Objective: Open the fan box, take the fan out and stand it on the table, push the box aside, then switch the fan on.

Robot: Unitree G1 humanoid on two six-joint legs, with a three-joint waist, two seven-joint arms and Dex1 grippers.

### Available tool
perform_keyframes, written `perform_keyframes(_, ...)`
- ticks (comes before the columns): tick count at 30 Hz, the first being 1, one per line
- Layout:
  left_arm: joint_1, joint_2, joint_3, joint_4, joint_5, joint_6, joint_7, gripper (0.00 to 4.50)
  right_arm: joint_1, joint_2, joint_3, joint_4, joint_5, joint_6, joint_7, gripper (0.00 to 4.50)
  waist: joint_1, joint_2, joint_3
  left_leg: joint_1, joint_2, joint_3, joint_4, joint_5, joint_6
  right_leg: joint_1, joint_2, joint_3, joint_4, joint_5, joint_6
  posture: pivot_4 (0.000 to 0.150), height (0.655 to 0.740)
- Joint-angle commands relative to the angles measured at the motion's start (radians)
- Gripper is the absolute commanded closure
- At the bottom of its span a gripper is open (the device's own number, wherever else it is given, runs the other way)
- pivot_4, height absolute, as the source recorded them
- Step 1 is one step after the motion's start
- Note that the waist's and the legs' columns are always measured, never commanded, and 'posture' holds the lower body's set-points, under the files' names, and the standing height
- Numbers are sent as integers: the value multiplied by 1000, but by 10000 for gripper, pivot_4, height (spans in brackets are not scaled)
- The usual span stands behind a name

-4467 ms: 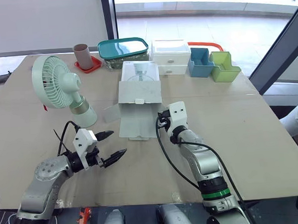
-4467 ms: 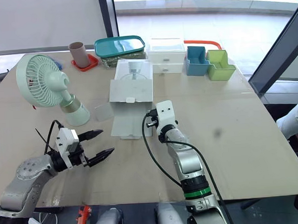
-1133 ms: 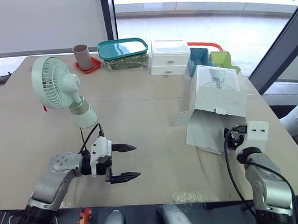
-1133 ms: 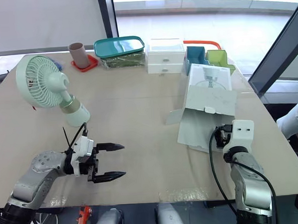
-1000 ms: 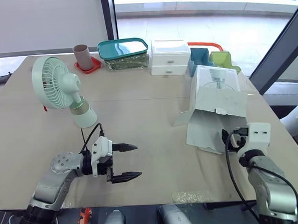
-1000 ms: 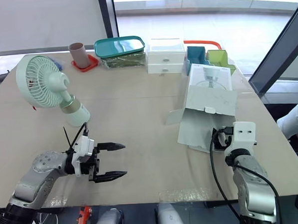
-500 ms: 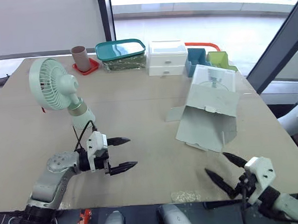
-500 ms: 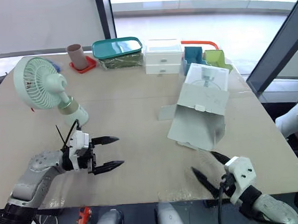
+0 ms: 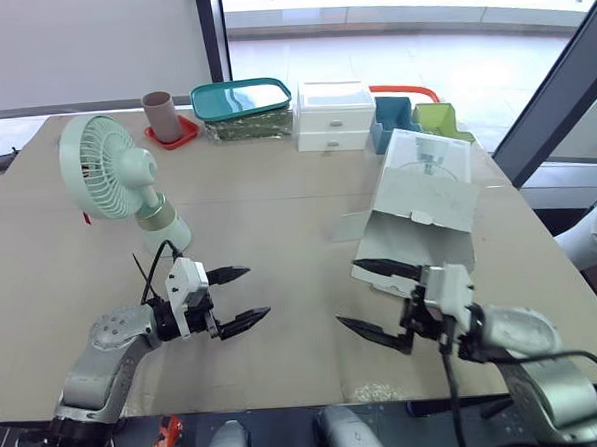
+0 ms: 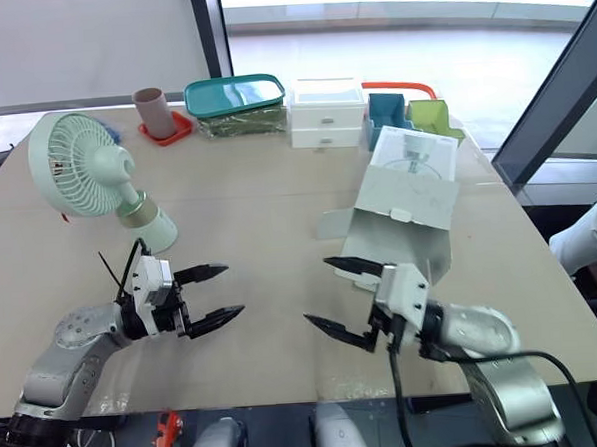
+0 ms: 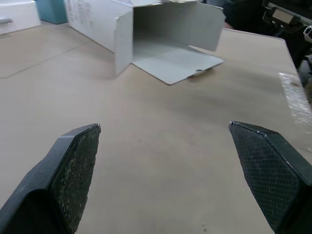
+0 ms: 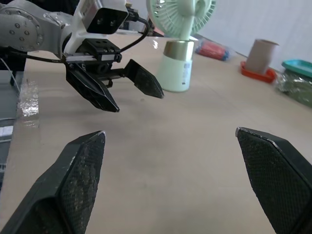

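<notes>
The fan (image 9: 121, 183) stands upright on the desk (image 9: 277, 200), out of its box. It is pale green, with a round grilled head tipped on its neck, a gold band below that, and a smooth base that widens toward the desk. It sits beyond the left pincer (image 9: 256, 291) and a little to that pincer's outer side, well apart from the fingertips.

The box (image 9: 418, 212) is white cardboard and lies on its side, with a picture of a fan printed on its upper face. Its mouth is open, one flap spread flat on the desk and another sticking out sideways. The box lies just beyond the right pincer (image 9: 348, 293), close behind its upper finger, and whether they touch cannot be told.

Both pincers are spread wide and hold nothing. They are low over the bare desk and point toward each other, with open desk between their tips.

Along the far edge, well beyond both pincers, stand a brown cup (image 9: 159, 111) on a red coaster, a teal-lidded container (image 9: 244, 98), a small white set of drawers (image 9: 333, 115), a blue organiser (image 9: 398, 123) and a green organiser (image 9: 442, 124).
</notes>
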Motion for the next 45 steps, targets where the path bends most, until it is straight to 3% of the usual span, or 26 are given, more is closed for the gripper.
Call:
perform_keyframes(1,19,-19,63,-54,7,-33,84,0,-42,13,26,101,-36,-63,16,967,5,0,0,-1,0,0,0,0,0,0,-1,0,0,0,0,1500,7400)
perform_keyframes(13,267,-210,298,-359,-29,45,554,0,-150,44,30,190,54,-10,63,967,19,0,0,-1,0,-1,1,0,0,0,-1,-1,0,3,-6,1500,7400)
perform_keyframes(23,305,-252,404,-476,-20,59,751,0,-168,59,47,233,35,-52,101,967,24,-1,0,-1,0,-1,4,0,0,1,0,-1,0,4,-5,1500,7400)
perform_keyframes(32,244,-194,485,-435,-194,160,761,0,-198,71,61,279,21,-84,111,967,24,0,0,-1,0,-1,4,0,0,1,0,-1,1,4,-5,1500,7400)
perform_keyframes(45,128,-93,516,-350,-191,191,782,0,-201,74,61,302,7,-111,115,967,25,-1,0,-1,0,-1,4,0,0,1,0,-1,1,4,-6,1500,7400)
